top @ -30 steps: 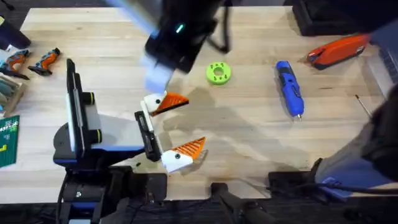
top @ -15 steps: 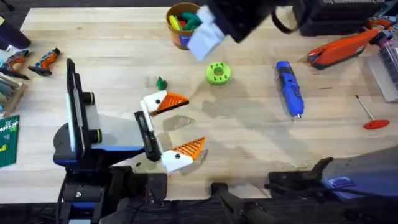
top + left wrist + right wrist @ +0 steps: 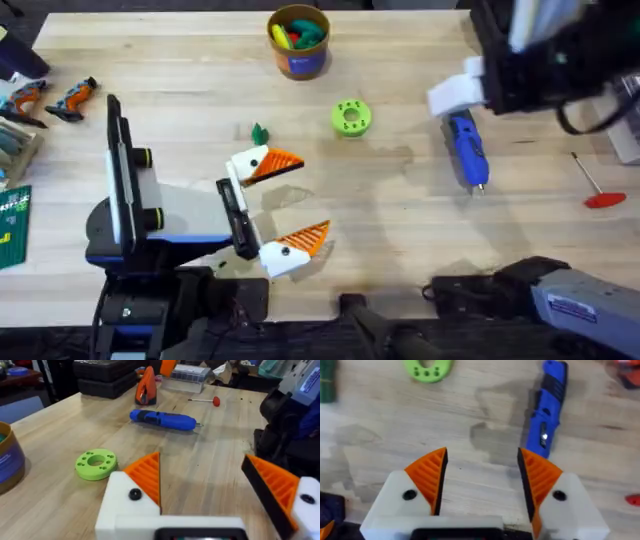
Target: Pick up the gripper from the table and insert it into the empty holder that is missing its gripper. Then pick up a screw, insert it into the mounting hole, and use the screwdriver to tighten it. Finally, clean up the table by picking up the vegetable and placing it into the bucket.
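Right gripper (image 3: 482, 480): pads spread wide, nothing between them. It hangs over the right side of the table, close above the screwdriver (image 3: 466, 143), which the wrist view shows just beyond the orange pads. My read: it's lining up on the driver, jaws wide so they can straddle the barrel.

Screwdriver lies flat with its silver tip pointing at the near edge, so the barrel is free to grab from above. Red-handled rod (image 3: 592, 185) sits to its right, apart from it. That one's the wrong tool.

Left gripper (image 3: 272, 205): also spread and empty, low over the near-left of the table and aimed right. Both of its white mounts carry orange pads; the far mount (image 3: 131, 505) shows a dark screw head in its side hole. Looks parked so the fitted finger stays presented for driving.

Vegetable (image 3: 259, 133) lies on the table just beyond the left gripper's far finger, not yet binned. Bucket (image 3: 297, 42) stands upright at the far edge, centre, with colourful bits already inside. Green ring (image 3: 351, 117) lies between the bucket and the screwdriver, in nobody's way.

Judgement: the pad looks fitted, tightening is the step in hand, cleanup is left.
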Motion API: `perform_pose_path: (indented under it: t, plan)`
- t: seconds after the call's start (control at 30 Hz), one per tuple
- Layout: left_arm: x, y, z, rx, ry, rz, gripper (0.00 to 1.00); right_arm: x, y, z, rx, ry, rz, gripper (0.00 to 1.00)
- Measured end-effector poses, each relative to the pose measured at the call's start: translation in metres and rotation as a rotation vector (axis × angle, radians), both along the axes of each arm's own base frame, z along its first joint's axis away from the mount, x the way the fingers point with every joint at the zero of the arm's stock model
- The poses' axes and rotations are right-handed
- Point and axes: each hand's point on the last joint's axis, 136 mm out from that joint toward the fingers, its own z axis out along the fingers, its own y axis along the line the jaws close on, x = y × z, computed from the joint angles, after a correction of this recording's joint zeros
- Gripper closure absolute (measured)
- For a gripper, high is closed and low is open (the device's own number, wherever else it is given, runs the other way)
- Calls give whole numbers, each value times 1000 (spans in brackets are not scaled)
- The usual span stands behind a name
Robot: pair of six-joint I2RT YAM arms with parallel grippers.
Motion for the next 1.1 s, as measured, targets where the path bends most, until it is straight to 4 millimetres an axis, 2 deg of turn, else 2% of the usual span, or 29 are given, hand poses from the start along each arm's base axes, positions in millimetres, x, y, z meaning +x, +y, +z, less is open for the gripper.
perform_pose_path:
  t: [0.17, 0.43, 1.07, 1.1]
  plan:
    - [0, 0, 0, 0, 0, 0, 16, -9, -33, -2, 5, -9, -122, 221]
    - [0, 0, 0, 0, 0, 0, 15, -12, -64, 4, 4, -42, -244, 221]
    - [0, 0, 0, 0, 0, 0, 15, -10, -68, -3, -3, -12, -264, 222]
    - [0, 0, 0, -1, 2, -1, 93, -10, -68, -3, -2, -12, -263, 222]
